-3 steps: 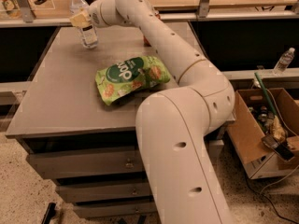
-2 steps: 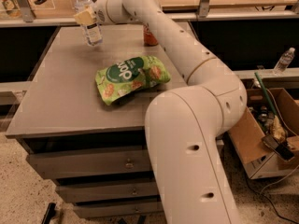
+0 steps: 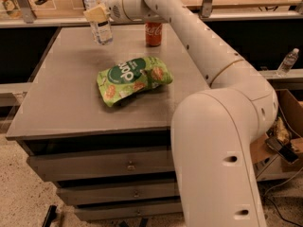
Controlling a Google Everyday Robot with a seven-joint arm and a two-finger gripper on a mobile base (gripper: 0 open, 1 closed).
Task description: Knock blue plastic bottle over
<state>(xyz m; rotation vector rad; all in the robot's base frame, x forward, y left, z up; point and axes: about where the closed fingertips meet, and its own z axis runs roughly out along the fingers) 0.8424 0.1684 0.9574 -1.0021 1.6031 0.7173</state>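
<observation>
Claw (image 3: 97,13) is clenched high on the upright water bottle (image 3: 103,33) near the desk's (image 3: 61,103) far edge, holding it up off the desk and carrying it.

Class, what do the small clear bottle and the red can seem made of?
The small clear water bottle looks like thin plastic: see-through, glossy. The red cola can: probably painted metal, smooth sheen. The gripper is at the bottle's upper part.
</observation>
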